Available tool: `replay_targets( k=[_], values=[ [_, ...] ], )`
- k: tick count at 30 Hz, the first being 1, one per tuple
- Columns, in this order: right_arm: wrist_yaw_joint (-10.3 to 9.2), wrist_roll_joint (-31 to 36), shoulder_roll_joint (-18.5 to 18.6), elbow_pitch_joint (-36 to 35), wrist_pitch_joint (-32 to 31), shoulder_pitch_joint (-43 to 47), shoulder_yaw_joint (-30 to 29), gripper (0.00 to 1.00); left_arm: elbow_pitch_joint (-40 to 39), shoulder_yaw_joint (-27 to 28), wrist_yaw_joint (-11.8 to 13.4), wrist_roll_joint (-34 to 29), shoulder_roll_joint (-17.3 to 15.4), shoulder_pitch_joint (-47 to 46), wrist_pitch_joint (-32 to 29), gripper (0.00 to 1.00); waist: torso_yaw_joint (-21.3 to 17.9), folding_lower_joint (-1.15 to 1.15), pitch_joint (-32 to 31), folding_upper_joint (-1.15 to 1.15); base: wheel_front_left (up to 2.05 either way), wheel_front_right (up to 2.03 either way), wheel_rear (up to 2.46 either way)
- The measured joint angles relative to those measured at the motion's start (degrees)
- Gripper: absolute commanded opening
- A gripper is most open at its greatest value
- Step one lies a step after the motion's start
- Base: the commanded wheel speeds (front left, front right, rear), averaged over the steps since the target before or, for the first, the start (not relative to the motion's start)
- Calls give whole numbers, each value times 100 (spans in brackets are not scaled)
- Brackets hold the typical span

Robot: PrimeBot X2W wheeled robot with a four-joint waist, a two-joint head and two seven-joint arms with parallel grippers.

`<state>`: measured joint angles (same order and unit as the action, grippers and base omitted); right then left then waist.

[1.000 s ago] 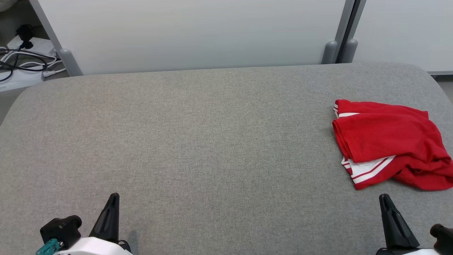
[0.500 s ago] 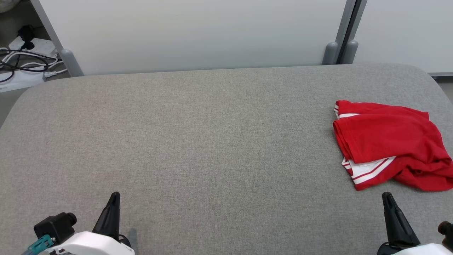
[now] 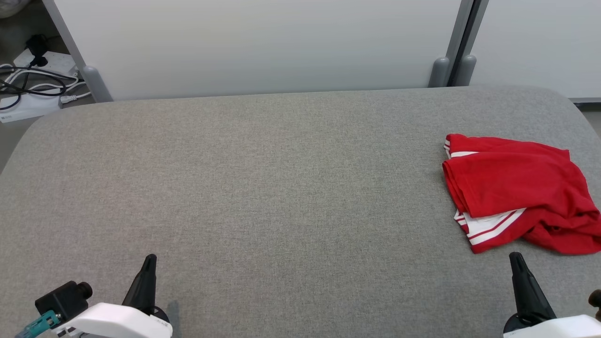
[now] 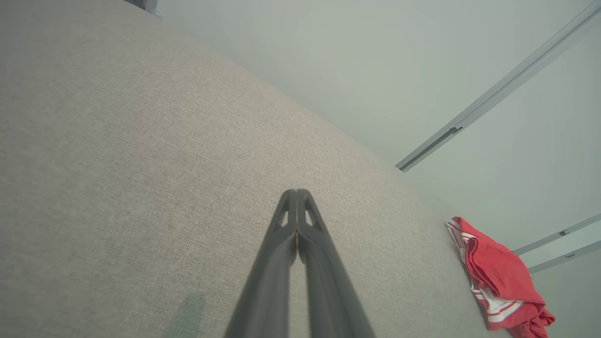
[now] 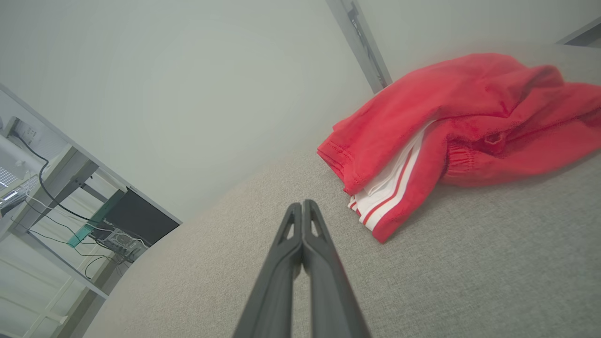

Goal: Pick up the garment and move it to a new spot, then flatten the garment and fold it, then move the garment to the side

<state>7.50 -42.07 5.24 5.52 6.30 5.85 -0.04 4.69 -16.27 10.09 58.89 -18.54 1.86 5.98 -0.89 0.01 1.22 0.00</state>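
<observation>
- Red garment (image 3: 516, 188) is lying bunched on the right side of the bench (image 3: 281, 188).
- Left hand (image 3: 150, 259) is hovering closed, holding nothing, well apart from it.
- Right hand (image 3: 516, 256) is hovering closed and empty, near the garment's front edge.

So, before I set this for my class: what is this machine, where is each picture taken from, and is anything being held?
It is a two-armed robot. The wide picture comes from a camera on its head, looking down at a grey fabric-covered table. The other two come from wrist cameras, each looking along its own gripper. The left gripper and right gripper are shut and hold nothing. A crumpled red garment with white stripes, apparently shorts, lies on the table's right side, untouched.
</observation>
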Motion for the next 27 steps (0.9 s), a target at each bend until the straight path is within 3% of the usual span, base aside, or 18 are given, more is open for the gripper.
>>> replay_targets(
  k=[27],
  values=[
    [-1,-1717,-9,296,-336,-329,-152,0,349,625,-558,1140,513,-124,-374,0,30,0,-34,0,0,0,0]
  ],
)
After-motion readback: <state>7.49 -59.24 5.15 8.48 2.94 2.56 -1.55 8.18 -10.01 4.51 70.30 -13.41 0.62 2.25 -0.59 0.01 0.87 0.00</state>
